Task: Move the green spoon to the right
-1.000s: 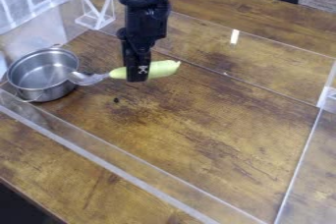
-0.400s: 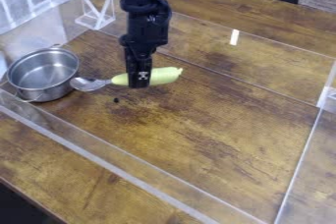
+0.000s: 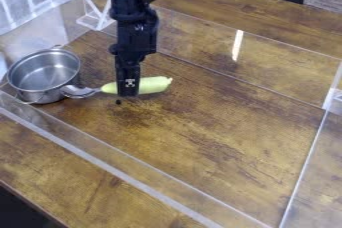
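Observation:
The green spoon [image 3: 151,86] lies low over the wooden table, its yellow-green handle pointing right and its silver bowl end [image 3: 80,91] pointing left toward the steel bowl. The black gripper [image 3: 127,87] comes straight down from above and is shut on the left part of the handle, near the neck. Its fingers hide that part of the spoon. I cannot tell whether the spoon touches the table or hangs just above it.
A round steel bowl [image 3: 43,75] stands at the left, close to the spoon's tip. Clear acrylic walls [image 3: 201,122] frame the wooden table [image 3: 227,112]. A white rack [image 3: 94,12] stands at the back left.
The gripper and the spoon have moved together toward the front and slightly left, so the spoon's silver end is now nearer the steel bowl. The grip has stayed the same.

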### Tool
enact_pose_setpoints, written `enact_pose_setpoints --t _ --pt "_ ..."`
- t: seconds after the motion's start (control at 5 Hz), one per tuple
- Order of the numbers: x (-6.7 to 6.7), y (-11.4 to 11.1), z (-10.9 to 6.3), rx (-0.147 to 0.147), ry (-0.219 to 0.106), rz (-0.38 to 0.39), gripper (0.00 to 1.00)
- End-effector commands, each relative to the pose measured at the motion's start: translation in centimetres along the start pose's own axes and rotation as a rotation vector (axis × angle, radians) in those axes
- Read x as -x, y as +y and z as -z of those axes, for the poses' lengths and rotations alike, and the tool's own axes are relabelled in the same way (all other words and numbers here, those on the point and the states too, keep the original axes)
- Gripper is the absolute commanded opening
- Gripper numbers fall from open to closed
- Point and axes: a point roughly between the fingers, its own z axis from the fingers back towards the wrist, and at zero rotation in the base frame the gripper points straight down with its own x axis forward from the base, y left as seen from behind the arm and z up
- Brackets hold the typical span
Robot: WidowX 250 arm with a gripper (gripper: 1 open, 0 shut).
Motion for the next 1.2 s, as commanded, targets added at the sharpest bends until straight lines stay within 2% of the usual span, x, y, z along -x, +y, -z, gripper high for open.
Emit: enact_pose_setpoints --t 0.0,0.2,0.8,1.0 --pt "0.6 2.4 -2.6 -0.055 -0.041 -0.035 0.00" --pt "-0.4 1.9 -1.9 -0.045 -0.042 -0.069 0.00" --pt "-3.0 0.1 -4.2 -0.114 -0.087 -0.253 0.00" --pt "-4.1 -0.2 -6.8 -0.142 -0.096 -0.292 0.00"
